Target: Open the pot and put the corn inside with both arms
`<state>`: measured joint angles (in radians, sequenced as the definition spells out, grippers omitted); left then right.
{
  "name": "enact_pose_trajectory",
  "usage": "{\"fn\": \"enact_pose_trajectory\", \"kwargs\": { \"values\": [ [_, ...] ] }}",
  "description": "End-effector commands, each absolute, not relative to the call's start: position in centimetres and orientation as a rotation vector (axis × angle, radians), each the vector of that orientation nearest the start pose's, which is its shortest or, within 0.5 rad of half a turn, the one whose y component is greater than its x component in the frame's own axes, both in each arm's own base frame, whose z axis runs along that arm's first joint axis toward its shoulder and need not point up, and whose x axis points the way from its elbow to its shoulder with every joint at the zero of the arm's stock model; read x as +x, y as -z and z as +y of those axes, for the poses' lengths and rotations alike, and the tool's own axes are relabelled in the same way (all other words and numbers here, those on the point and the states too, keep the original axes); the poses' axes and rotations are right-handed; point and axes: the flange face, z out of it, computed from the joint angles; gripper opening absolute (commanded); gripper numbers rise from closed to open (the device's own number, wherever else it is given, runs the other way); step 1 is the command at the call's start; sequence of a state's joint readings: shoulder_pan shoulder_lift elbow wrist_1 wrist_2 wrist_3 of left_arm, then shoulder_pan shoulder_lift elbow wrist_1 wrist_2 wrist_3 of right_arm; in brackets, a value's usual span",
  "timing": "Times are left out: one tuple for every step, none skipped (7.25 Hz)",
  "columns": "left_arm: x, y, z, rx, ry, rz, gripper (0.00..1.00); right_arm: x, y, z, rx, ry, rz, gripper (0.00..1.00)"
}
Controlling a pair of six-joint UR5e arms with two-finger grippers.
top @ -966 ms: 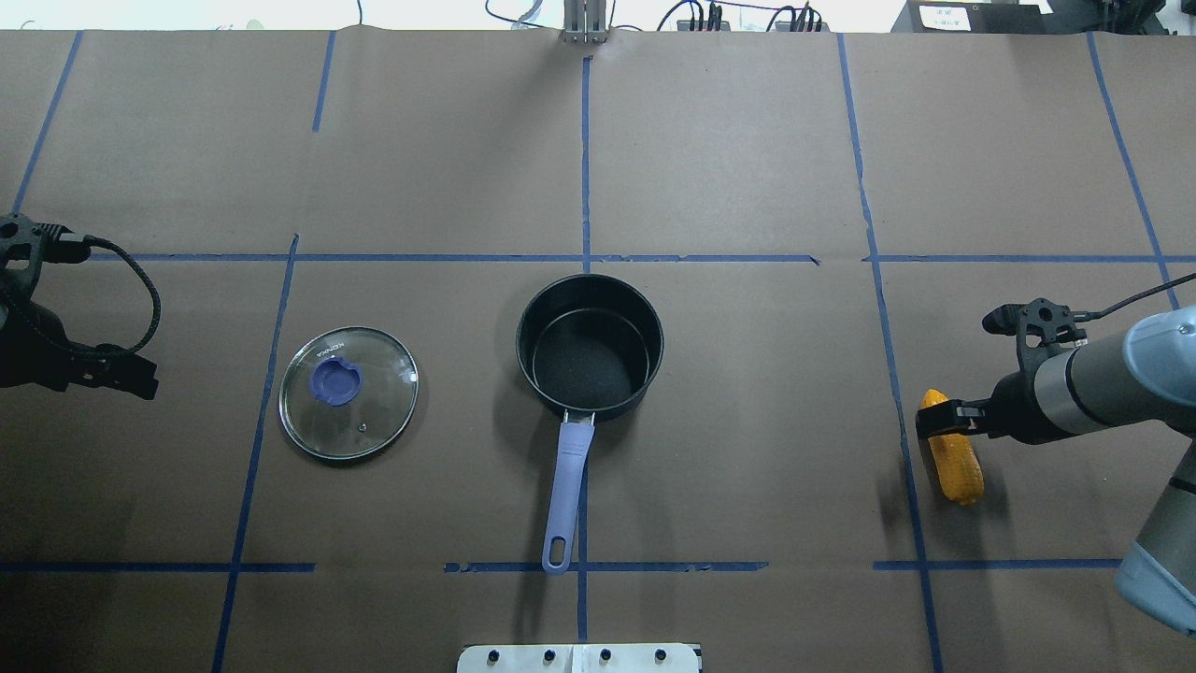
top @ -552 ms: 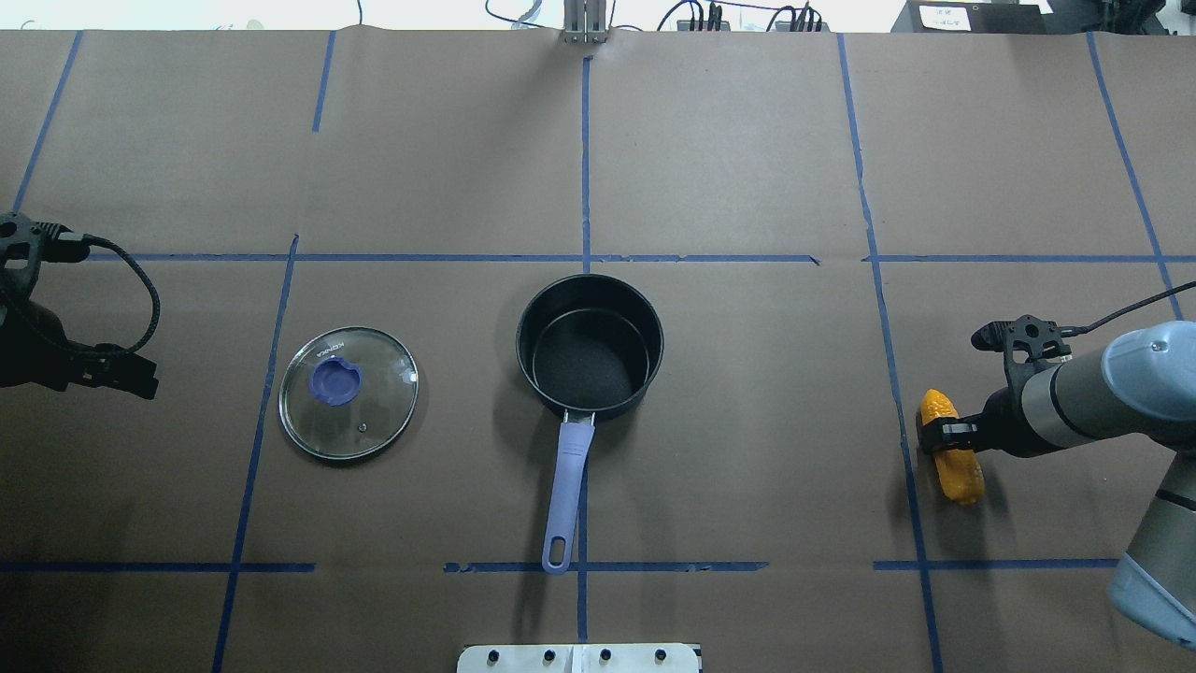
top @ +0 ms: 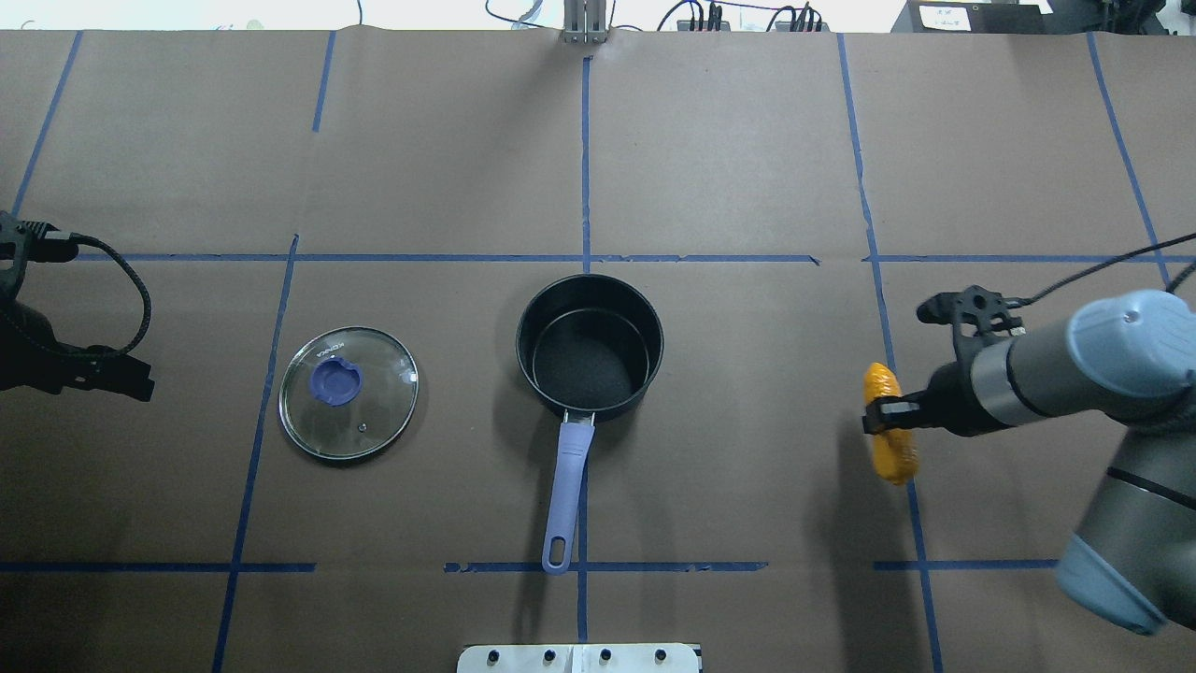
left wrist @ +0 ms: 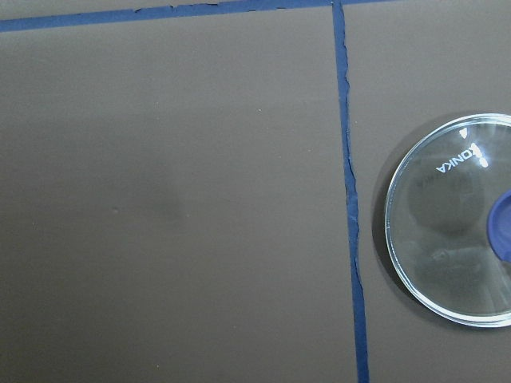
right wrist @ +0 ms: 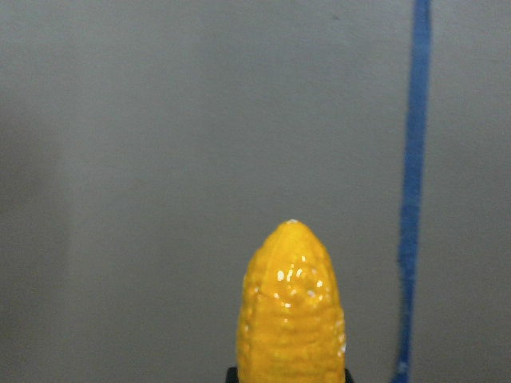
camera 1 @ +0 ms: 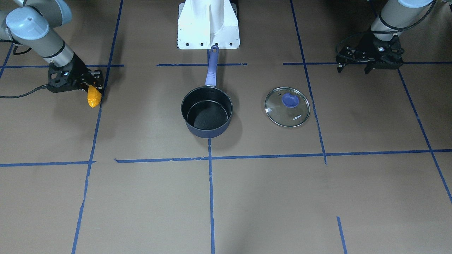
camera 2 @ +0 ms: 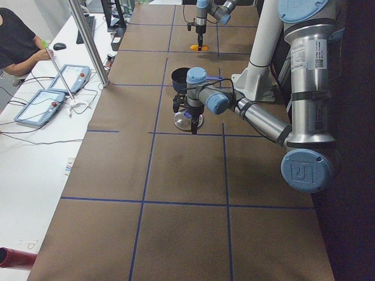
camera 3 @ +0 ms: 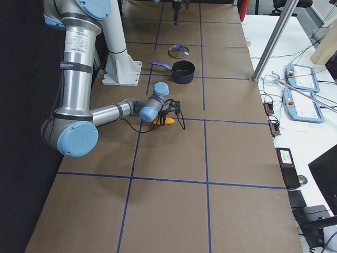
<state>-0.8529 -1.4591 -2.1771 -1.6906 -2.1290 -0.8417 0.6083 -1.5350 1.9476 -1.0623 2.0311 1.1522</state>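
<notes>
The dark-blue pot (top: 590,346) stands open at the table's middle, its purple-blue handle (top: 565,495) pointing toward the robot; it also shows in the front view (camera 1: 206,111). Its glass lid (top: 348,393) lies flat to its left, blue knob up, and shows in the left wrist view (left wrist: 455,239). My right gripper (top: 883,418) is shut on the orange-yellow corn (top: 889,435) and holds it above the table, well right of the pot. The corn's tip shows in the right wrist view (right wrist: 291,311). My left gripper (top: 121,374) is open and empty, left of the lid.
Blue tape lines (top: 586,257) divide the brown paper table cover. The white base stand (camera 1: 208,24) sits just behind the pot's handle. Tablets and cables (camera 3: 300,89) lie on a side table on the operators' side.
My right gripper has lifted the corn off the table and carried it left, toward the pot. My left arm has barely moved.
</notes>
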Motion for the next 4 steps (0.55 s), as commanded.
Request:
{"fn": "enact_pose_trajectory", "kwargs": {
  "values": [
    [21.9,-40.5,-37.3,0.048,-0.044,0.812,1.0,-44.5,-24.4,-37.9,-0.006,-0.07,-1.011,0.0],
    [21.9,-40.5,-37.3,0.047,-0.043,0.812,1.0,-47.9,-19.4,-38.5,0.007,-0.107,-0.985,0.0],
    [22.0,-40.5,-37.4,0.046,-0.043,0.813,1.0,-52.0,-16.2,-40.6,-0.033,-0.198,-0.985,0.0],
    [22.0,-40.5,-37.3,0.047,-0.044,0.812,1.0,-54.3,-16.2,-41.8,-0.07,-0.27,-0.973,0.01]
  ]
}}
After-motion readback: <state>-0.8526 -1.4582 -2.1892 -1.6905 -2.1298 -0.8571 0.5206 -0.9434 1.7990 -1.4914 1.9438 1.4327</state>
